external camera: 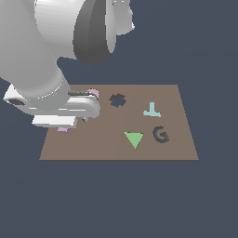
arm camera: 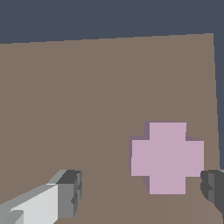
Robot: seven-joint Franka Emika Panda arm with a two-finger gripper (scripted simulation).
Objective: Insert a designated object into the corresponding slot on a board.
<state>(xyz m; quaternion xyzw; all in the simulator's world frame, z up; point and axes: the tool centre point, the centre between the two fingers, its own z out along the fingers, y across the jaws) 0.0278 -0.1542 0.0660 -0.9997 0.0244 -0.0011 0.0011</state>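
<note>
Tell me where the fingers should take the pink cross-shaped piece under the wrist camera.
From straight above: the pink cross-shaped piece lies flat on the board. Close the fingers on two opposite arm ends, whose flat parallel faces suit them.

My exterior view looks down at the whole board; my wrist view faces it closely.

My arm is glossy white, thick and rounded, with a dark grey joint band. My fingers are pale blocks tipped with dark grey pads.
</note>
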